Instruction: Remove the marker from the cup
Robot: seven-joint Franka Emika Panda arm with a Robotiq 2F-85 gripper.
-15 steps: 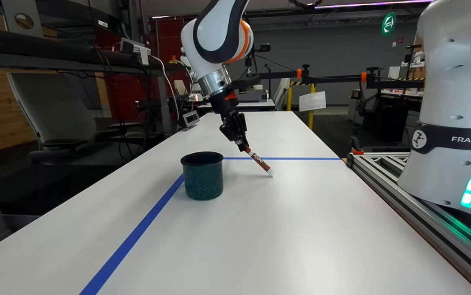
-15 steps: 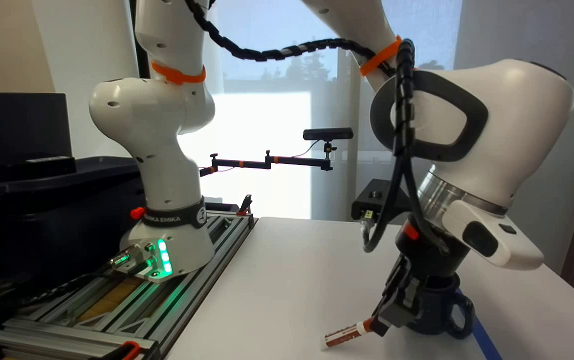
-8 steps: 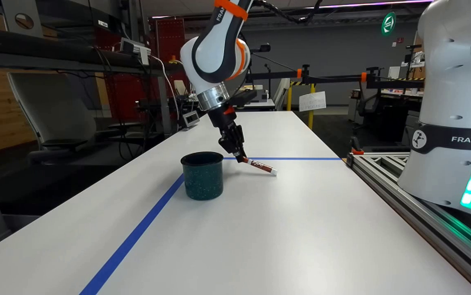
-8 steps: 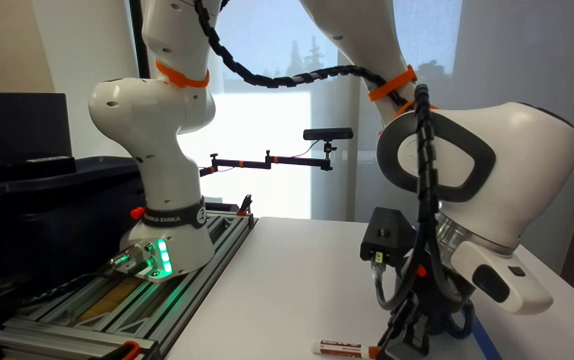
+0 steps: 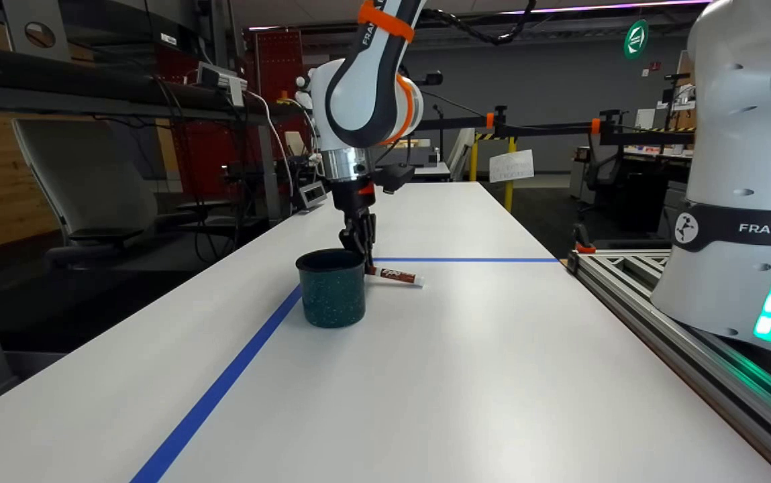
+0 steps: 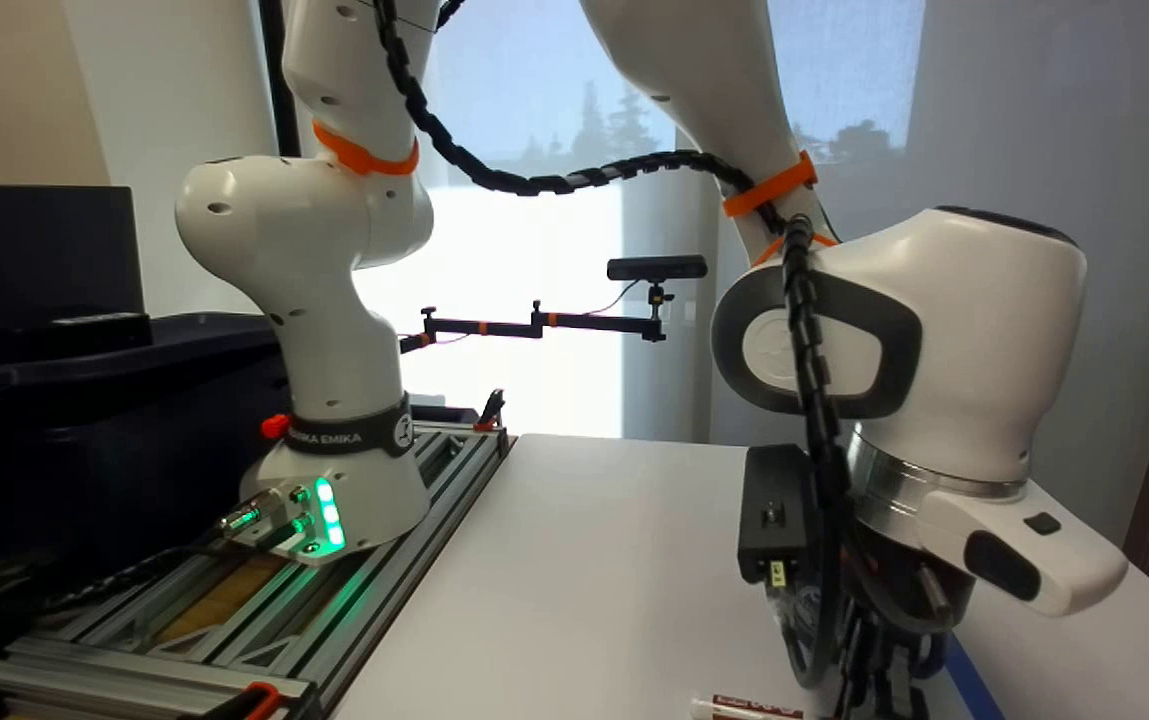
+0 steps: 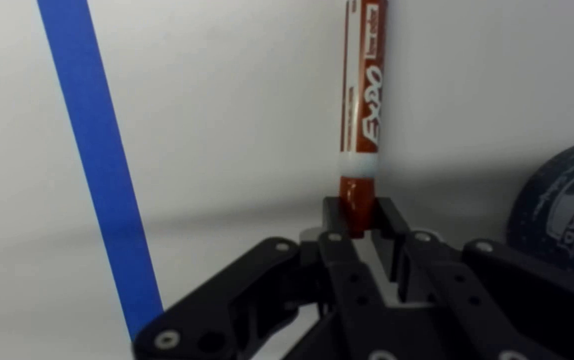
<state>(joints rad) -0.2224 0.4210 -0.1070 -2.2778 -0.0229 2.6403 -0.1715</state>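
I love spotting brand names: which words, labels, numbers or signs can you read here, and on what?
"EXPO": the marker.
"low odor": the marker.
"HEAD", partly shown: the cup, beside blurred lettering.
"FRANKA EMIKA", pieced from both exterior views: the black base band.
"FRA", cut short: the arm.
Too small or blurred: hanging sheet, green sign, yellow sticker, white label.

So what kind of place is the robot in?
Probably a robotics lab or workshop, though I can't be sure. There's a big robot arm standing on a metal frame, a camera held up on a long bar, and an office-style chair nearby.
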